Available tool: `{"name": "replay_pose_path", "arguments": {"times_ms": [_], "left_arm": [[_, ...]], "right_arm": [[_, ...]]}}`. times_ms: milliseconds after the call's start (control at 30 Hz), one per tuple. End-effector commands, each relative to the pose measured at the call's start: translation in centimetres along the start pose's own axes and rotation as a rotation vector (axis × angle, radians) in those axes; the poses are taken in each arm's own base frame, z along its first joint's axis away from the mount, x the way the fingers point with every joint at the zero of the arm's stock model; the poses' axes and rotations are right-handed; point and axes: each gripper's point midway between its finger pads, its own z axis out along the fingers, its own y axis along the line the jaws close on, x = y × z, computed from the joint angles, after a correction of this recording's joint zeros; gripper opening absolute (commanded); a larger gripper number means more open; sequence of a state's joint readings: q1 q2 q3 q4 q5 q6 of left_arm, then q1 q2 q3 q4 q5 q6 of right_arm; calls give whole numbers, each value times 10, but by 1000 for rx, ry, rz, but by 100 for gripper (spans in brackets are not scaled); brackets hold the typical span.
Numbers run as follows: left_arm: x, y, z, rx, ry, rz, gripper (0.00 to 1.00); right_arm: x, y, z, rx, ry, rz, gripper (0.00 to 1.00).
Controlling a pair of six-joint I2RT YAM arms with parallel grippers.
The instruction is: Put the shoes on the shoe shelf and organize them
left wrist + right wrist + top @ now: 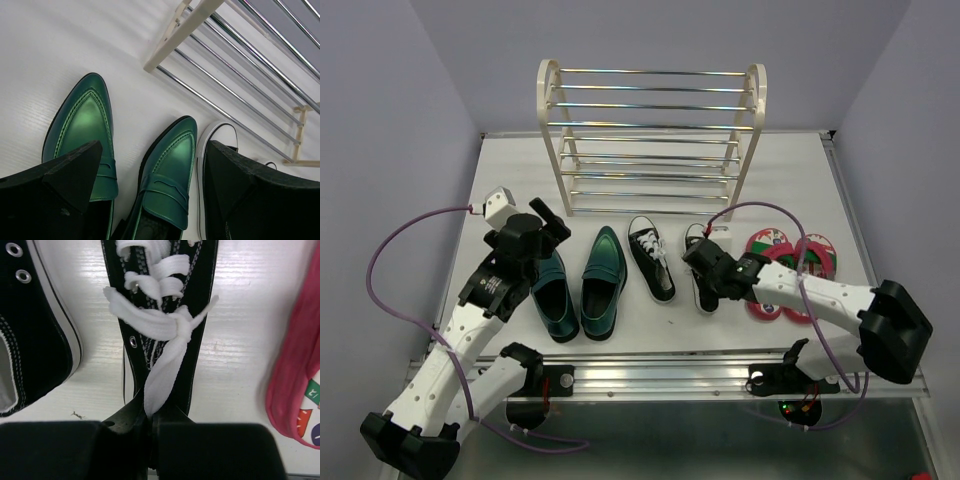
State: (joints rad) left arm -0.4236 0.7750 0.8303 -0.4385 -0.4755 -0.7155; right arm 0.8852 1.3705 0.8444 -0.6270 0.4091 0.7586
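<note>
Right gripper [150,421] clamps a black sneaker [165,300]; left gripper [152,150] hangs released over loafers [82,120].

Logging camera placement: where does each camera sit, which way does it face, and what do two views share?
Top external: above and behind the bases, looking down on the shoe shelf, green loafers, flip-flops; both arms show.
Left wrist: on the left arm, facing down-forward at loafer toes, shelf rods; open left end effector frames them.
Right wrist: looking down on a black sneaker; right end effector shut on its lace.
Shared: top external and left wrist both show green loafers and shoe shelf.
</note>
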Motion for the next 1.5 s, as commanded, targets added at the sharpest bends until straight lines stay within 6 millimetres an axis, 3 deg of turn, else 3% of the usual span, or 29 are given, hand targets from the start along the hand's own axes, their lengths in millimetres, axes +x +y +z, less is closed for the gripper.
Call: {"name": "replay_pose_path", "arguments": {"times_ms": [0, 233, 533, 700, 933, 967, 1033, 1067, 1467], "left_arm": [[-10, 3, -2, -11, -45, -11, 99], [-12, 1, 1, -15, -51, -11, 99], [-30, -11, 3, 4, -109, -42, 99], [-55, -49, 8, 123, -164, 20, 99], [-86, -78, 42, 195, -252, 135, 99], [-101, -85, 49, 221, -282, 157, 99], [-101, -84, 61, 212, -271, 174, 99], [-113, -87, 63, 220, -298, 185, 99], [-131, -125, 111, 363, -337, 345, 96]], "right_arm": [[-53, 5, -29, -79, -251, -12, 1], [-82, -2, -57, -126, -416, -8, 1], [-98, 4, -55, -84, -441, -55, 1], [-105, 10, -49, -66, -445, -68, 1], [-113, 18, -49, -75, -465, -79, 1], [-115, 20, -48, -76, -468, -82, 1], [-118, 19, -47, -72, -471, -72, 1], [-119, 19, -45, -72, -466, -70, 1], [-141, 2, -20, -69, -454, -32, 1]]}}
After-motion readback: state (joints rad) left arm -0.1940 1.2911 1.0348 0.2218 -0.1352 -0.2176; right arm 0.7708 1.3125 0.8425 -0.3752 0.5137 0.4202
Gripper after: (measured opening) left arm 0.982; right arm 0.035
